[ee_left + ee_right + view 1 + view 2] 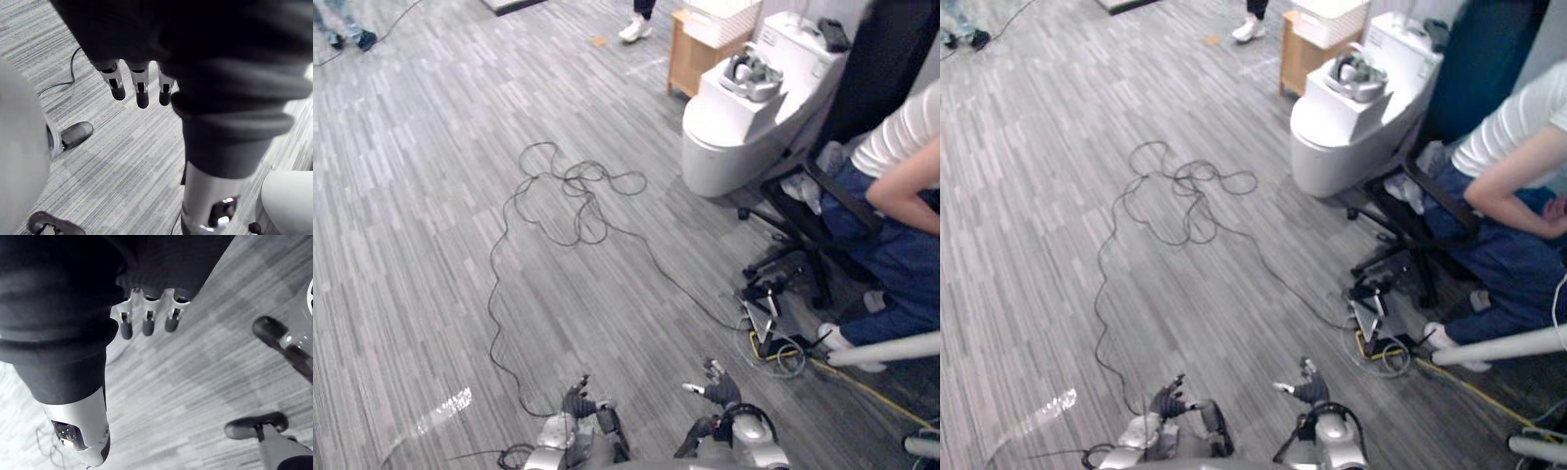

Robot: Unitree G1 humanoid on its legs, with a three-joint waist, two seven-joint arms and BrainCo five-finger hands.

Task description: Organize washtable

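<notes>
Fingers (142, 98) hang straight in wrist views — eye views add a toilet (729, 127).

Lab mock-up: toilet (724, 137) on office carpet (431, 196) beside swivel chair (803, 217).

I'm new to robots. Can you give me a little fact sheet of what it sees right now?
Floor: grey striped carpet
Left hand: low, open, empty
Right hand: low, open, empty
Ahead right: white ceramic toilet, a grey object on top
Beyond it: small wooden cabinet under a white basket
Person: seated on a black office chair beside the toilet
</notes>
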